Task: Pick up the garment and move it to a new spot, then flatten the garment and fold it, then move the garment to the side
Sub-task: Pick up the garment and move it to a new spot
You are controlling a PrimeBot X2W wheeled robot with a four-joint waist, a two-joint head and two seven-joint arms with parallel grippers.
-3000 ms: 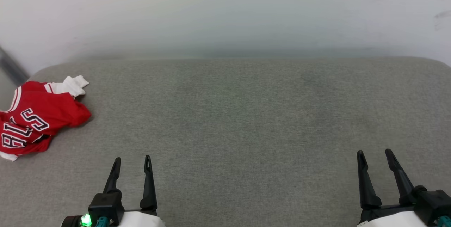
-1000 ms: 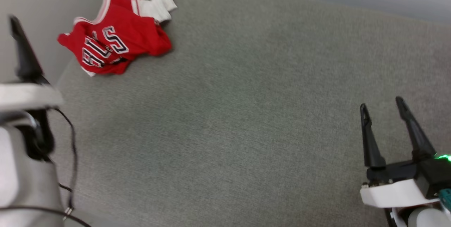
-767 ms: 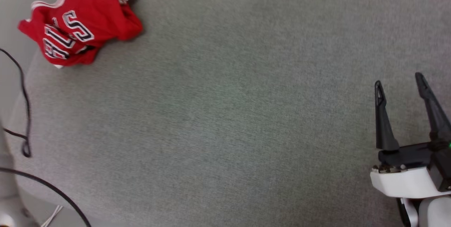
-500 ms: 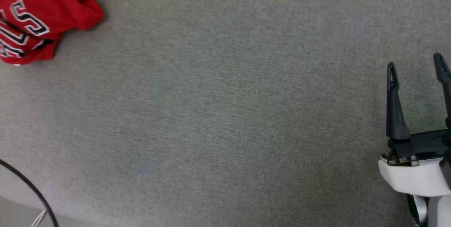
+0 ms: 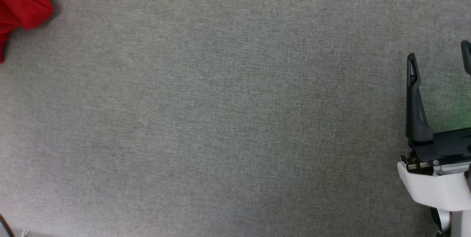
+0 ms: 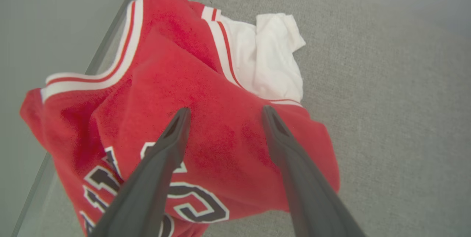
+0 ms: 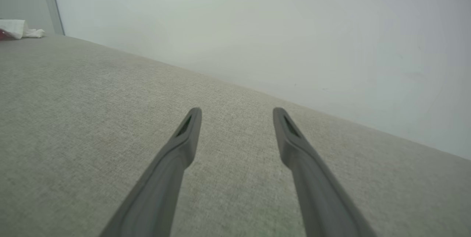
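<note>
Surface [image 5: 220, 119]: grey woven cloth, pale wall [image 7: 257, 27] behind its far edge.
Garment [image 6: 165, 64]: crumpled by the surface's left edge.
Left gripper [image 6: 223, 111]: over the garment, spread wide, holding nothing.
Room: broad grey stretch rightward.
Right gripper [image 5: 439, 50]: spread wide, empty, well apart from the garment.

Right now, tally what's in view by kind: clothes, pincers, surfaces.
Clothes: 1, the red shirt
Pincers: 2, the left pincer and the right pincer, both open
Surfaces: 1, the grey fabric surface
Total: 4
</note>
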